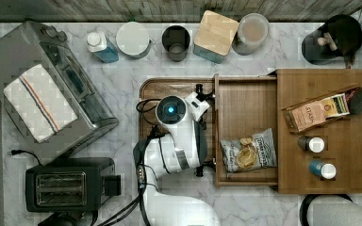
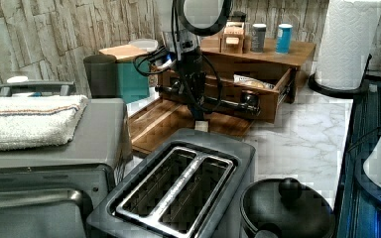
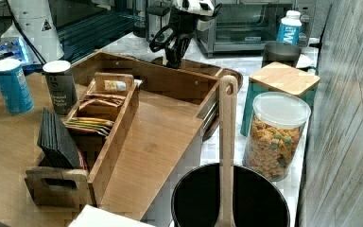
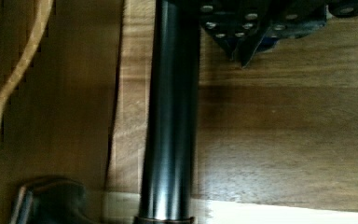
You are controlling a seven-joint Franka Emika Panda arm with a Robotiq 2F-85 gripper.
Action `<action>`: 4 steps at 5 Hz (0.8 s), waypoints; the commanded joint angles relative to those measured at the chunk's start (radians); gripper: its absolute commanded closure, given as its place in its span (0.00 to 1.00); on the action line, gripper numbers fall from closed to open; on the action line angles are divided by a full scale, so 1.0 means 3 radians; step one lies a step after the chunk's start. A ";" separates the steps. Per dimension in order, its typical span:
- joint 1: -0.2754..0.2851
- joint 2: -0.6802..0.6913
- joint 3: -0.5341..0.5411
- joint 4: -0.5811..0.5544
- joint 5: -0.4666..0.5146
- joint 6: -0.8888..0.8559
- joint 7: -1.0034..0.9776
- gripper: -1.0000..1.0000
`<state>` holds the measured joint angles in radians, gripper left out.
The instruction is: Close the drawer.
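Shallow medium-brown wooden drawer (image 1: 245, 108) stands pulled out from under the flat wooden cabinet top (image 1: 353, 174), over the darker rounded-corner wooden tray (image 1: 153, 92). Inside it: one crinkled chip bag (image 1: 248, 153). Its long black bar handle (image 4: 172, 116) sits just beside the gripper (image 2: 197, 106). Finger opening: nearly closed.

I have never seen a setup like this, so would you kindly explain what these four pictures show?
The white machine is a robot arm, seen from overhead, from two sides, and by a camera on its wrist. It stands beside a marble counter with a toaster, a toaster oven, jars and a wooden cabinet. The cabinet's drawer is pulled out and holds a chip bag. The arm's claw is down at the drawer's black bar handle, which the wrist view shows close up.
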<state>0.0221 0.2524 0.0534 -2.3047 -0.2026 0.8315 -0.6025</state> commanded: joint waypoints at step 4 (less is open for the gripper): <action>-0.0848 -0.0151 -0.0849 0.0601 0.0028 -0.0175 -0.0966 1.00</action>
<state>-0.1290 0.2264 -0.0991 -2.2793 -0.1949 0.8447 -0.8350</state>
